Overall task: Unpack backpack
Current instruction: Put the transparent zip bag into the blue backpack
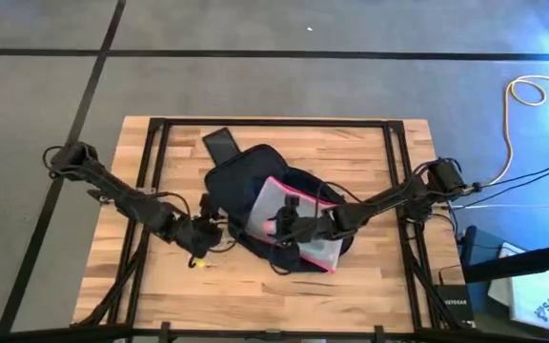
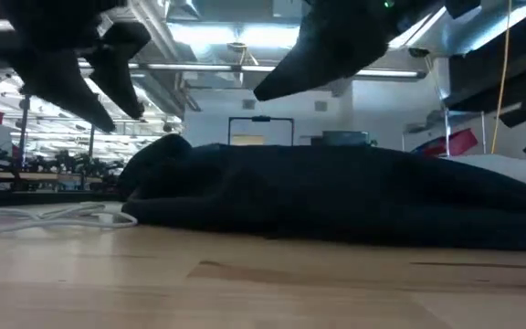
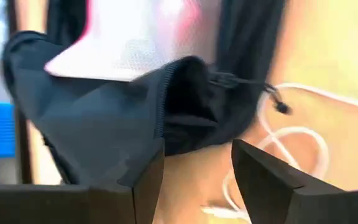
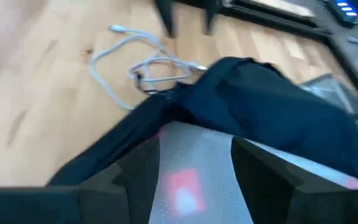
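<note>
The dark navy backpack (image 1: 255, 186) lies flat on the middle of the wooden table (image 1: 370, 286). A clear pouch with a red-pink edge (image 1: 298, 221) sticks out of the backpack's opening toward the near right. My left gripper (image 1: 213, 229) is open just off the backpack's near-left edge, at the zipper rim of the opening (image 3: 160, 106). My right gripper (image 1: 279, 229) hovers open over the pouch (image 4: 191, 168). In the low view, both grippers (image 2: 117, 114) (image 2: 268, 91) hang above the backpack (image 2: 336, 192).
A white cable (image 1: 198, 259) lies coiled on the table by the backpack's near-left side (image 4: 148, 68). A flat dark object (image 1: 222, 145) lies at the backpack's far-left corner. The black frame rails (image 1: 155, 152) run along both sides of the table. Bare wood lies toward the near edge.
</note>
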Motion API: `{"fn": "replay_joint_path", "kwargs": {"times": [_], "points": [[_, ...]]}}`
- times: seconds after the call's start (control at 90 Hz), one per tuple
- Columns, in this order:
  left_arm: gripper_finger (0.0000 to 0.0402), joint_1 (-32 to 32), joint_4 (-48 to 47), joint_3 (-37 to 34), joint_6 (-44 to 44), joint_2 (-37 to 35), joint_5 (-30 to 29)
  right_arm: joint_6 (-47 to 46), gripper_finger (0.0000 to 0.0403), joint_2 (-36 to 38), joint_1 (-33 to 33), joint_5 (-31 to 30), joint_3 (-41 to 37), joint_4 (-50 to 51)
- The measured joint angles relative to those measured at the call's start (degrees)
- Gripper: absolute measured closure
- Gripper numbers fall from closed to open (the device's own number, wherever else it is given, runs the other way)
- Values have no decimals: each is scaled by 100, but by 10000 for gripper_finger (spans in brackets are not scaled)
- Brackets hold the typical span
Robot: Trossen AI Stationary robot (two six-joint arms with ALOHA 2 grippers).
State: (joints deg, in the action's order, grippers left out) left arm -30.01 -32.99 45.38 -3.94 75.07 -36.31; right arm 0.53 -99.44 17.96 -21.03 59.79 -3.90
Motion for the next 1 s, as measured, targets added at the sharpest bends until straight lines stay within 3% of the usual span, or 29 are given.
{"fn": "replay_joint_path", "kwargs": {"times": [0.211,0.367,0.456,0.533,0.678,1.0], "points": [[229,-20,1103,-696,-464,163,-338,-2,221,0,2,120,0,69],[229,-32,1845,-872,-942,318,-1430,18,221,0,2,120,0,67],[229,8,2073,-879,-1160,321,-1727,18,221,0,2,120,0,66],[229,44,2173,-879,-1321,321,-1604,19,221,0,2,120,0,67],[229,203,1982,-919,-1396,323,-860,48,221,0,2,122,0,76],[229,764,2340,-1356,-1066,326,-1011,507,221,0,2,289,-2,96]]}}
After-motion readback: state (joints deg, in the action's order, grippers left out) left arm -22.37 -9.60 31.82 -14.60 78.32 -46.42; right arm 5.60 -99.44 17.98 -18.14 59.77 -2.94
